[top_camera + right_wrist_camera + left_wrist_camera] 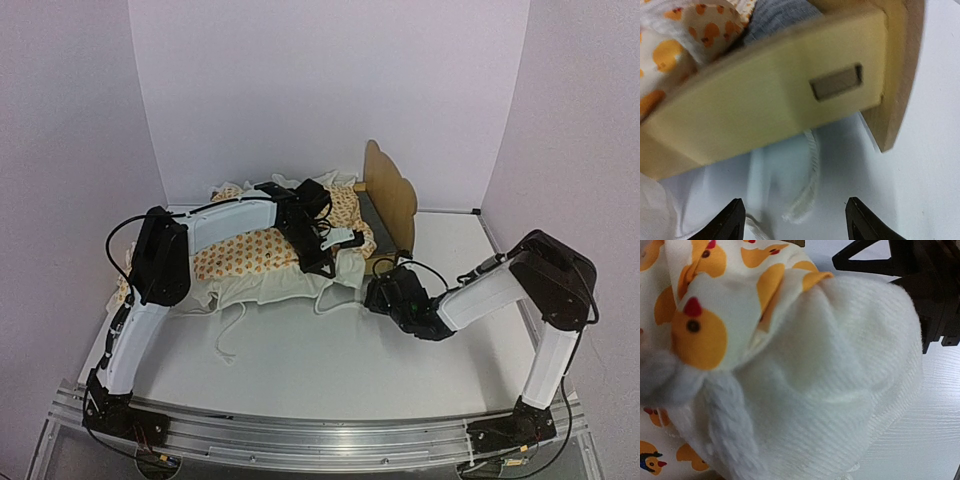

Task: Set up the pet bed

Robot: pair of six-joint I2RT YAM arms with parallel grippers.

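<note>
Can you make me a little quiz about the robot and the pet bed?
1. True or false: the right gripper is open, with nothing between its fingers.
2. What is printed on the bedding? A) orange chicks B) blue fish C) green stars
3. Fill in: the scalloped headboard is made of ____.
Key: 1 true; 2 A; 3 wood.

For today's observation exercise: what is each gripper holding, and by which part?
Left gripper seems to pinch the bedding by a bunched fold; right gripper, open, holds nothing.
</note>
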